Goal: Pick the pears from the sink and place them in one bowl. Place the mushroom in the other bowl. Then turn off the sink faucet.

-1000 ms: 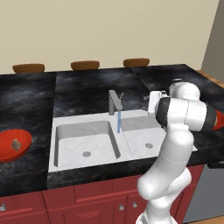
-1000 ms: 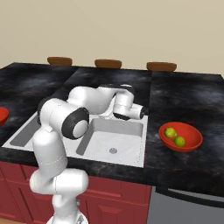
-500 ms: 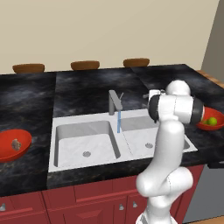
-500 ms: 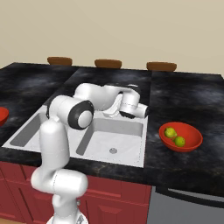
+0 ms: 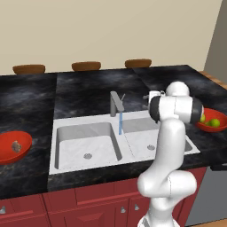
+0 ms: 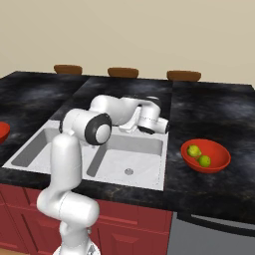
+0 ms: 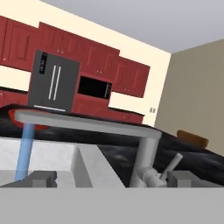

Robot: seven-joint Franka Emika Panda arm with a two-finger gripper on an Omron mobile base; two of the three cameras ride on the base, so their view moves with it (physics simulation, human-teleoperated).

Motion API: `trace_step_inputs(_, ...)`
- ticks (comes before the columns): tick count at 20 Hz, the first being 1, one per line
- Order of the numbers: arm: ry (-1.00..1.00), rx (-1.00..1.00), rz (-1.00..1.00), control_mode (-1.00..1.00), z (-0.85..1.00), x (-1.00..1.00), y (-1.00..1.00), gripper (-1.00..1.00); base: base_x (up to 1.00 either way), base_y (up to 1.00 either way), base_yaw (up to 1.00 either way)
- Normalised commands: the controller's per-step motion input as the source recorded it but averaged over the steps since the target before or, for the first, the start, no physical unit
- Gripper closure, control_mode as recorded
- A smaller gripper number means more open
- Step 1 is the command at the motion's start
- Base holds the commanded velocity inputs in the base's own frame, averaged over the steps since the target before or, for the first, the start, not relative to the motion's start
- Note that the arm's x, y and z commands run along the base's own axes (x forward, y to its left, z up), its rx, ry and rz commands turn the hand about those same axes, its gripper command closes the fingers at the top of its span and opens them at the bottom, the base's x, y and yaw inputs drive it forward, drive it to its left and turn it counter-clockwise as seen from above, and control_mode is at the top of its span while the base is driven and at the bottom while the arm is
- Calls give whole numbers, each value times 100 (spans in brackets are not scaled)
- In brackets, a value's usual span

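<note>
Arm swung left toward the sink faucet (image 5: 116,104), empty gripper right at its lever, water running, pears (image 6: 199,156) in right bowl (image 6: 219,162), mushroom (image 5: 17,146) in left bowl (image 5: 6,156)

Two pears (image 6: 199,156) sit in the red bowl (image 6: 219,162) — right of the sink (image 6: 141,168).

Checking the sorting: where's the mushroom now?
In the left base view, the mushroom lies in the red bowl on the counter left of the sink.
</note>
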Motion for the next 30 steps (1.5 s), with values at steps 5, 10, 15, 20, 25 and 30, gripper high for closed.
trace_step_inputs(5,2,0,-8,-100,-6,29,30,-100,0,0,0)
trace_step_inputs(10,4,0,-8,-100,-6,28,28,-100,0,0,0)
trace_step_inputs(15,5,0,-5,-100,-9,33,19,-100,0,0,0)
trace_step_inputs(20,3,0,0,-100,-18,44,4,-100,0,0,0)
trace_step_inputs(25,2,0,0,-100,-31,47,0,-100,0,0,0)
trace_step_inputs(30,0,0,0,-100,-20,45,0,-100,0,0,0)
